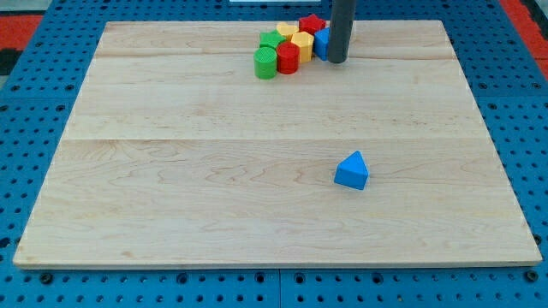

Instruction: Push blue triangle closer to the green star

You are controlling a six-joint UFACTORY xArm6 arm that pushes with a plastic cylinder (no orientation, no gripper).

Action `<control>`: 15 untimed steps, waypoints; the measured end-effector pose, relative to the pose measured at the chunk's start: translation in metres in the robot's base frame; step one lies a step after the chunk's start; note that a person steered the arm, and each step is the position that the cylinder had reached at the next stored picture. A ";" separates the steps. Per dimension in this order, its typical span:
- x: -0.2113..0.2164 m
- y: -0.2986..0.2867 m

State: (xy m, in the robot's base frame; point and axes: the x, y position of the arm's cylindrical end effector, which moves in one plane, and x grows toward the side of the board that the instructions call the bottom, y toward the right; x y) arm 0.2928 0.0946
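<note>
The blue triangle [352, 170] lies alone on the wooden board, right of the middle and toward the view's bottom. The green star [271, 40] sits in a tight cluster at the view's top centre. My tip [337, 61] stands at the right edge of that cluster, touching or nearly touching a blue block [322, 43]. The tip is far above the blue triangle in the view, slightly to its left.
The cluster also holds a green cylinder [265, 62], a red cylinder [288, 58], a yellow block [301, 45], another yellow block [287, 31] and a red star [312, 24]. The board [171, 171] lies on a blue pegboard surface [26, 103].
</note>
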 end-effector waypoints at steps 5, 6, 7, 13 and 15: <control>0.220 0.044; 0.247 0.036; 0.236 0.000; 0.249 -0.077; 0.287 -0.083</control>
State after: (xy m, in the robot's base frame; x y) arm 0.5801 0.0114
